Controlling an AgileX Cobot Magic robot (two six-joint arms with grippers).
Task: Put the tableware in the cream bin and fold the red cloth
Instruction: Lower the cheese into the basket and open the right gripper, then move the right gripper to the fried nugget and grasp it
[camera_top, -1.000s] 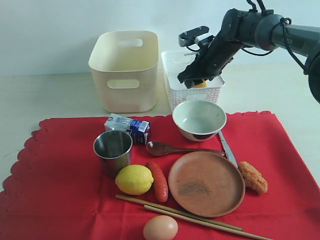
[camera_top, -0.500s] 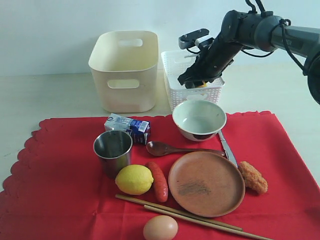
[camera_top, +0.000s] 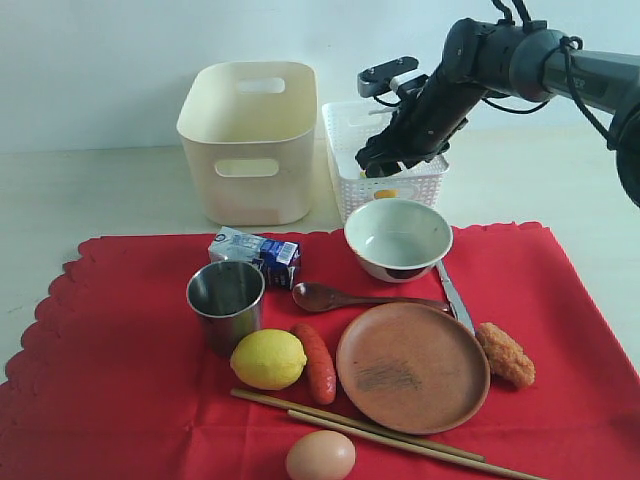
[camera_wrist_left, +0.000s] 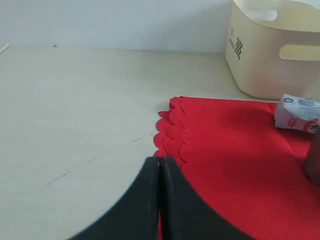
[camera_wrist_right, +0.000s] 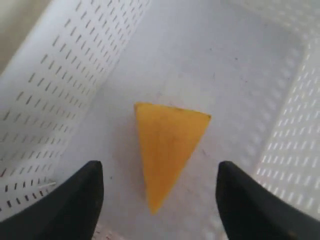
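The red cloth (camera_top: 120, 380) lies flat with the tableware on it: steel cup (camera_top: 226, 297), white bowl (camera_top: 398, 240), brown plate (camera_top: 412, 366), wooden spoon (camera_top: 340, 297), metal knife (camera_top: 455, 297) and chopsticks (camera_top: 390, 435). The cream bin (camera_top: 250, 140) stands behind the cloth. My right gripper (camera_top: 385, 162) hangs over the white lattice basket (camera_top: 350, 130), open, fingers (camera_wrist_right: 80, 200) wide apart above a yellow cheese wedge (camera_wrist_right: 167, 150) lying on the basket floor. My left gripper (camera_wrist_left: 160, 162) is shut and empty, held well above the table and pointing towards the cloth's scalloped corner (camera_wrist_left: 170, 140); it is out of the exterior view.
On the cloth also lie a lemon (camera_top: 268, 359), a sausage (camera_top: 318, 362), an egg (camera_top: 320, 457), a breaded piece (camera_top: 506, 354) and a blue-white carton (camera_top: 255, 254). Bare pale table (camera_wrist_left: 75, 110) stretches left of the cloth.
The right gripper's jaws have spread apart and let go of the cheese wedge, which now lies in the lattice basket. The left gripper has not moved.
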